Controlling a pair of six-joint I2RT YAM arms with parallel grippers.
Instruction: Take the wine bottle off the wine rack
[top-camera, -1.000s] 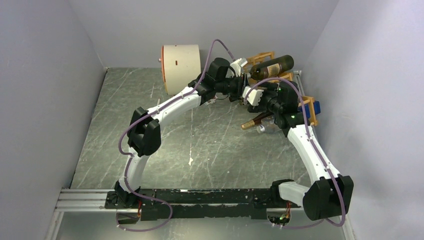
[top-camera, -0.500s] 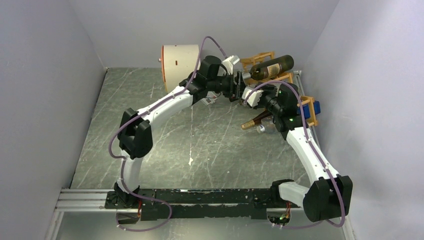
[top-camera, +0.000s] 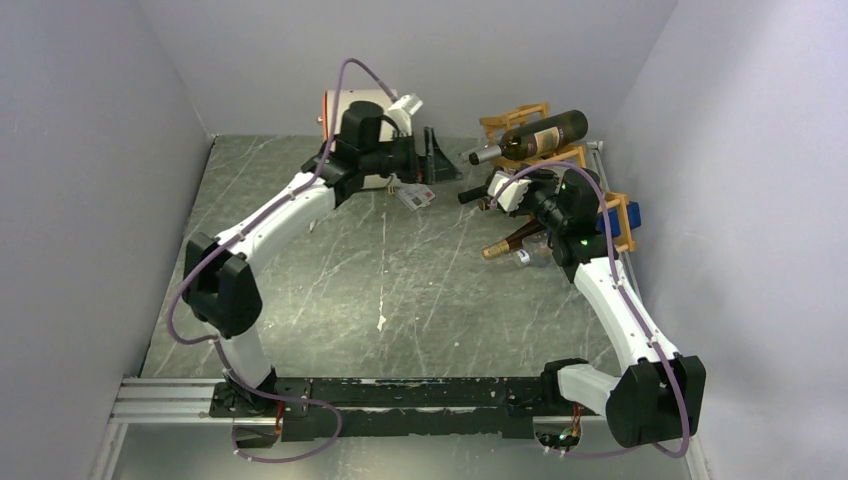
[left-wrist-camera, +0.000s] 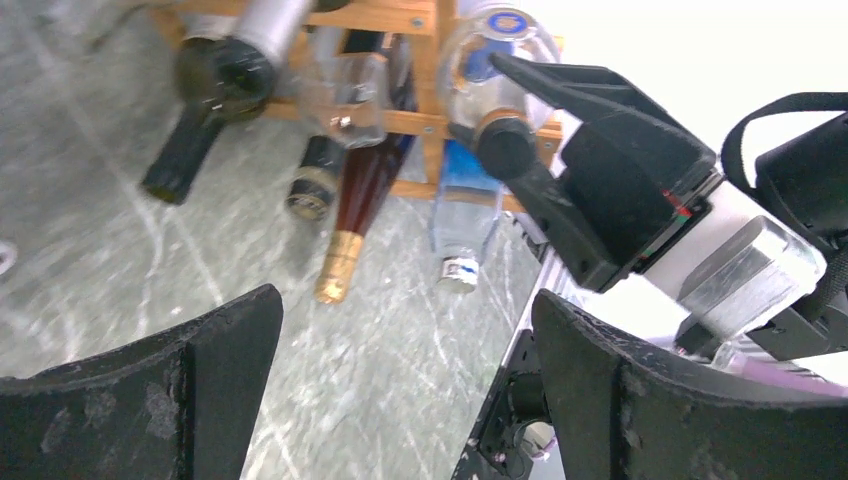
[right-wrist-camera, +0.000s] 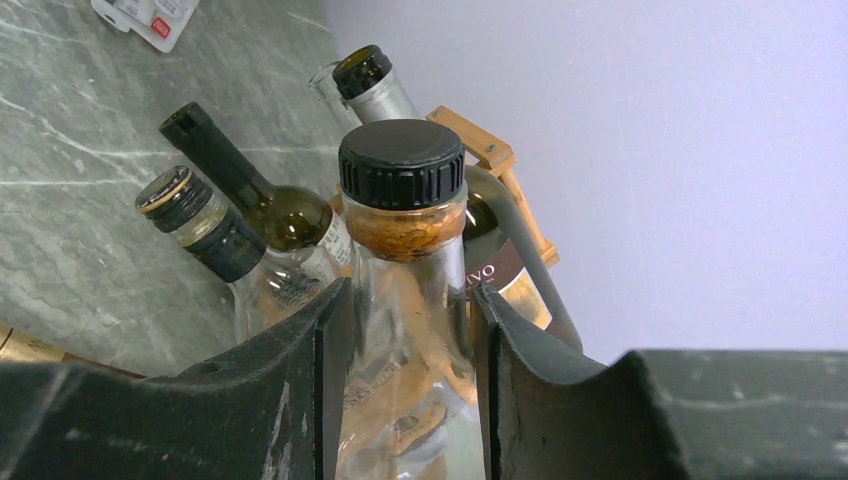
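Observation:
The wine rack (top-camera: 618, 215) is a light wooden lattice at the back right, with several bottles lying in it. My right gripper (right-wrist-camera: 410, 330) is shut on the neck of a clear glass wine bottle (right-wrist-camera: 405, 250) with a black screw cap, which still lies in the rack (right-wrist-camera: 490, 150). From above, a dark green bottle's neck pokes out left of the right gripper (top-camera: 495, 190). My left gripper (top-camera: 440, 165) stands open and empty, left of the rack and apart from it. In the left wrist view its fingers (left-wrist-camera: 140, 390) frame bare table, with the rack (left-wrist-camera: 400, 120) beyond.
A dark labelled bottle (top-camera: 540, 135) lies on the rack's top tier. A gold-foiled bottle neck (top-camera: 505, 243) sticks out low, near a dark green bottle (right-wrist-camera: 240, 180). A white drum (top-camera: 345, 120) sits behind the left arm. A paper tag (top-camera: 412, 197) lies on the table.
My left gripper has opened and pulled back leftward from the rack. My right gripper has closed on the clear bottle's neck.

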